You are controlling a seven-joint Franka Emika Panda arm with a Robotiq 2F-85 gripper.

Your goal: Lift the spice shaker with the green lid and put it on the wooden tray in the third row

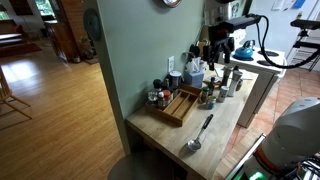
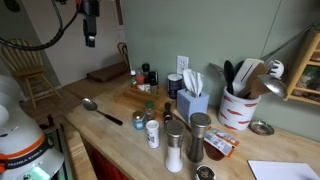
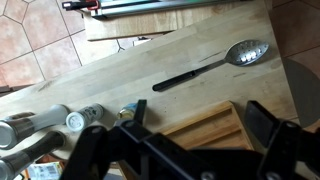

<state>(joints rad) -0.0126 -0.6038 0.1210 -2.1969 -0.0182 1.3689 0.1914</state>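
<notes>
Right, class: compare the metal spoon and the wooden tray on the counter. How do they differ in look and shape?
The spoon has a shiny bowl and dark handle; the wooden tray is light brown. The spoon is slim; the tray is a broad rectangle with dividers. Both lie flat on the counter.

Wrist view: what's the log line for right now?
jaws: open, empty | light-brown wooden tray: on counter | long metal spoon: beside tray
</notes>
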